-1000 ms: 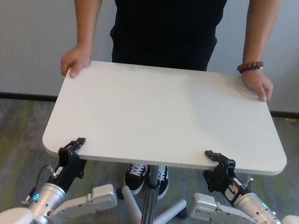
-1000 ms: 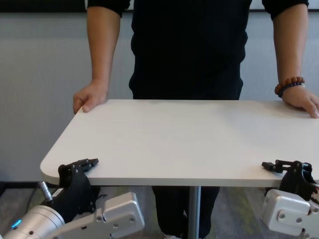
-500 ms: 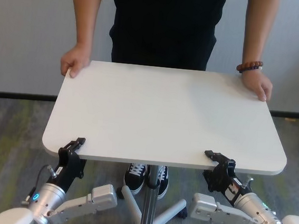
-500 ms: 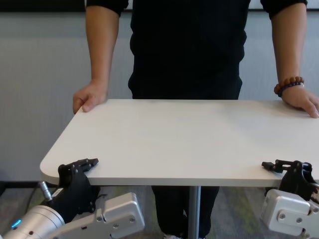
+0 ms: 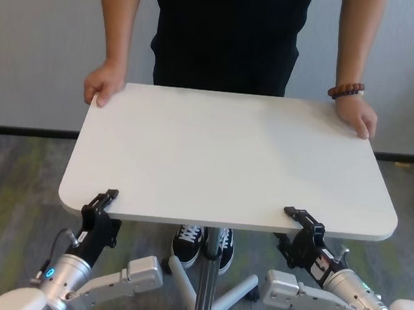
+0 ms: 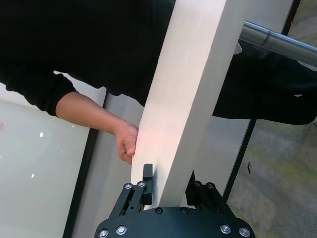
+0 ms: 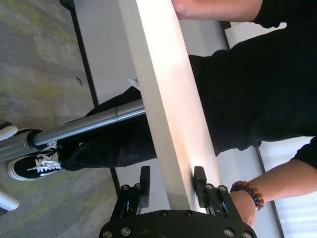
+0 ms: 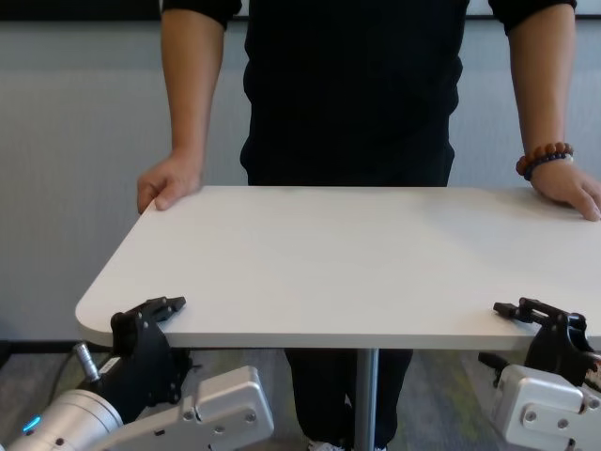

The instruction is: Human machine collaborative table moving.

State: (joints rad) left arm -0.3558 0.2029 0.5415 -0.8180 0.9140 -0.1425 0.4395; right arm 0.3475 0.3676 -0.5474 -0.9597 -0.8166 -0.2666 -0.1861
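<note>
Straddling the near edge of the plain white matte rectangular table, lower frame, the left black pincer gripper looks clamped, the right black pincer gripper slightly slack; the black-shirted human holds the far corners; releasing seems next.

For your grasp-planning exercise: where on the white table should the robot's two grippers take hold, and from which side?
Probably the thin near edge of the table, approached from the robot's side with jaws straddling the slab: left gripper and right gripper near opposite corners. The person's hands occupy the far corners.
</note>
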